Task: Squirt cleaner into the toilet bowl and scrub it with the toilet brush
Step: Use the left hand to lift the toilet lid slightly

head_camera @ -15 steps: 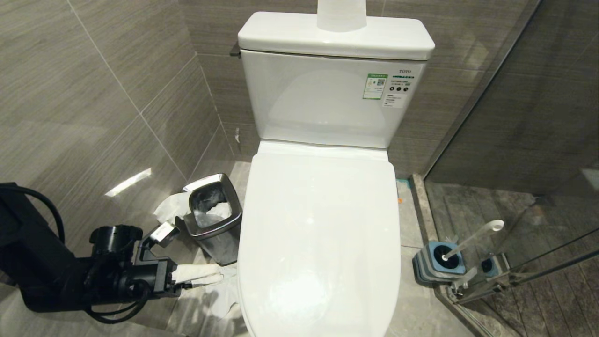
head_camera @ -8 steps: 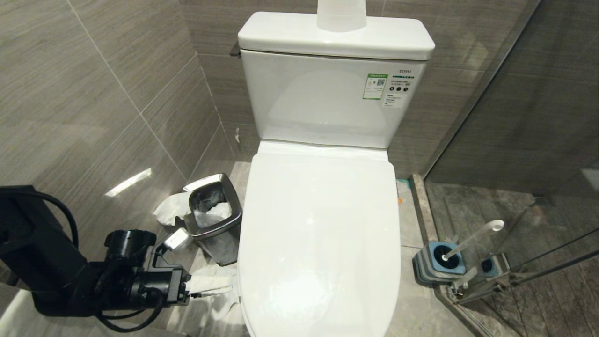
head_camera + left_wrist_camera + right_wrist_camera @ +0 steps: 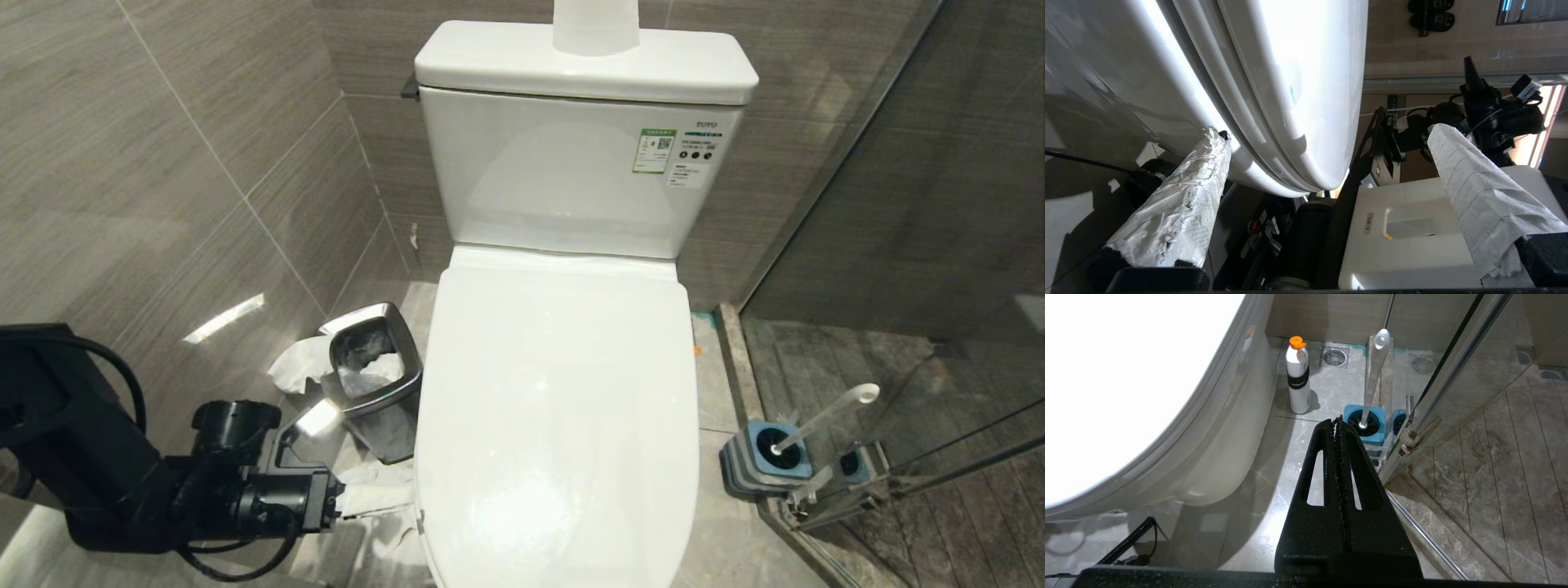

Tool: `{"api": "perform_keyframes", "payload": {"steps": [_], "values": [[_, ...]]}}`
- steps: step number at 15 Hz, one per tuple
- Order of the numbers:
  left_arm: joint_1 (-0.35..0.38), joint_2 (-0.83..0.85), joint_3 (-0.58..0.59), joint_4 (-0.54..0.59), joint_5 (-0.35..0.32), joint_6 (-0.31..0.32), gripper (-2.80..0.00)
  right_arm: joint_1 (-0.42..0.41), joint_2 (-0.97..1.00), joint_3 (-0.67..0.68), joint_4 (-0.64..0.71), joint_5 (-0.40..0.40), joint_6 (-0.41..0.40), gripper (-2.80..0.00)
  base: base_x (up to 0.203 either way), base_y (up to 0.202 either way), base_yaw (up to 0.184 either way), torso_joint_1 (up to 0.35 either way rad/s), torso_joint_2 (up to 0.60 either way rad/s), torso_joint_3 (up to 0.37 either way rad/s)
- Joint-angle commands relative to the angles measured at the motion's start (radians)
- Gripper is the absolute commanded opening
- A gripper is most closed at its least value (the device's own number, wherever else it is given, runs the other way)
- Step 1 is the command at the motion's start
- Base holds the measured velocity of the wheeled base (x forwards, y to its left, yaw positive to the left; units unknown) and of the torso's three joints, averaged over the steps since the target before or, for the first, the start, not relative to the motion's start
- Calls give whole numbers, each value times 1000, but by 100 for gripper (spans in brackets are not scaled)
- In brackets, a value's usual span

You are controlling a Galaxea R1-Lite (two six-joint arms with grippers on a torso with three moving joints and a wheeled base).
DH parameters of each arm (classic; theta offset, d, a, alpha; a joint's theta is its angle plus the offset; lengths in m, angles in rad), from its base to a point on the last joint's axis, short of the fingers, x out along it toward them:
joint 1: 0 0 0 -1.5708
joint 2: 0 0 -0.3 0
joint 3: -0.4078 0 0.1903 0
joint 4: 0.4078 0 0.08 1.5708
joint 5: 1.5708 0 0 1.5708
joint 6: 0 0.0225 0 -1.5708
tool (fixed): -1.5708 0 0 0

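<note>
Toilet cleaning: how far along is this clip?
Nothing done: the white glossy toilet lid is shut over the bowl. In hand: the left gripper, open, paper-wrapped fingers at the lid's edge. Left: lifting, squirting from the white orange-capped bottle, scrubbing; the white-handled toilet brush sits in its blue holder. The right gripper is shut, idle.

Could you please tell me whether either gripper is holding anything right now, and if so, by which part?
Nothing is held. The left gripper is open beside the closed toilet lid's edge, fingers wrapped in tissue; the right gripper is shut on nothing.
</note>
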Motion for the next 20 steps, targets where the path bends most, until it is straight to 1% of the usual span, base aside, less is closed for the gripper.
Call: {"api": "perform_keyframes", "payload": {"steps": [1,4,8,9,10,12,13,17,20], "values": [[-29,4,0,-5,10,1,0,0,1,0,1,0,0,-280,0,0,0,0,0,0],[-55,2,-6,-6,12,3,0,0,1,0,0,0,0,-280,0,0,0,0,0,0],[-65,1,-6,-5,18,7,0,0,1,0,-1,0,0,-280,0,0,0,0,0,0],[-65,2,-6,-5,38,16,0,0,1,0,-1,0,0,-280,0,0,0,0,0,0],[-66,1,-5,-5,74,33,0,0,1,0,-1,0,0,-280,0,0,0,0,0,0],[-74,0,-4,-5,168,81,0,0,1,0,1,0,0,-280,0,0,0,0,0,0],[-77,-1,-3,-5,189,93,0,0,1,0,-1,0,0,-280,0,0,0,0,0,0],[-83,-7,-2,-5,212,96,0,0,1,0,-1,0,0,-280,0,0,0,0,0,0],[-81,-20,1,-5,201,97,0,0,1,0,-1,0,0,-280,0,0,0,0,0,0]]}}
